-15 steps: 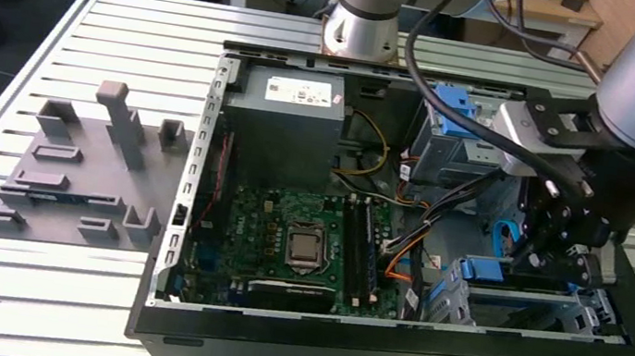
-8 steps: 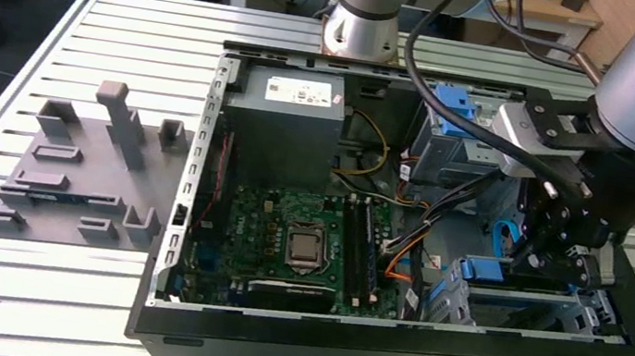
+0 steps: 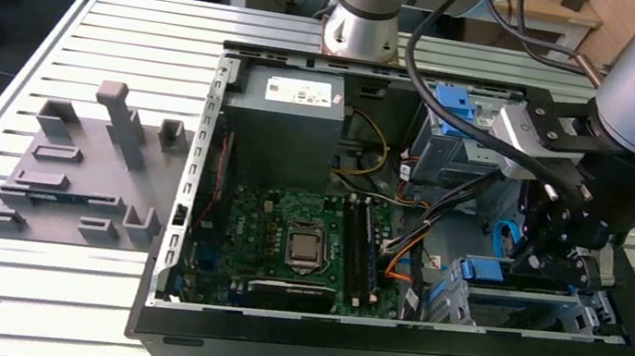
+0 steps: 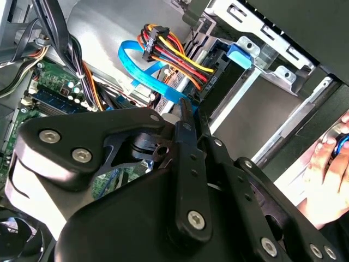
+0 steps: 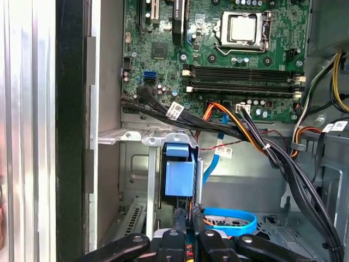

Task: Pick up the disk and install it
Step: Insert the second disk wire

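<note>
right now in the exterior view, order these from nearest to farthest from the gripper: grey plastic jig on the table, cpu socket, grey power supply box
Gripper is low in the case on the exterior view's right.
1. cpu socket, mid-case on the green board.
2. grey power supply box, back of the case.
3. grey plastic jig, outside the case on the table, far left.

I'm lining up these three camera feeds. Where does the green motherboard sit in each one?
Exterior view: the motherboard lies flat on the open case's floor, on the exterior view's left of the drive cage.
Second wrist view: a green strip of it shows under the black cables.
First wrist view: it lies beyond the metal drive cage, processor socket showing.
Shared landmark: the blue flat cable, looping near the board in both wrist views.
</note>
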